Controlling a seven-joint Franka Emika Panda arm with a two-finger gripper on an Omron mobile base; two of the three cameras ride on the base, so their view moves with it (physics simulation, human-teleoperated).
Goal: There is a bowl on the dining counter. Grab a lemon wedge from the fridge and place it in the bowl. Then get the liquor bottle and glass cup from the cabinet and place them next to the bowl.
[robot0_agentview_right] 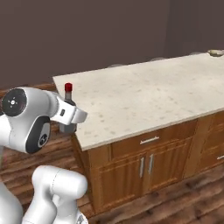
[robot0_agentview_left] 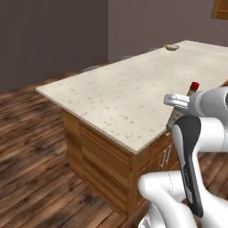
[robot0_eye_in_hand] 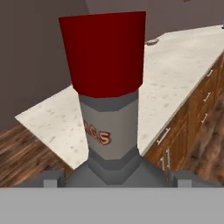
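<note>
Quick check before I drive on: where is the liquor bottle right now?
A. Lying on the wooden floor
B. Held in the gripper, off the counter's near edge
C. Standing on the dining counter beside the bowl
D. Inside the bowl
B: the bottle with its red cap sits in the gripper beside the counter edge, while the bowl lies at the far end of the counter.
</note>
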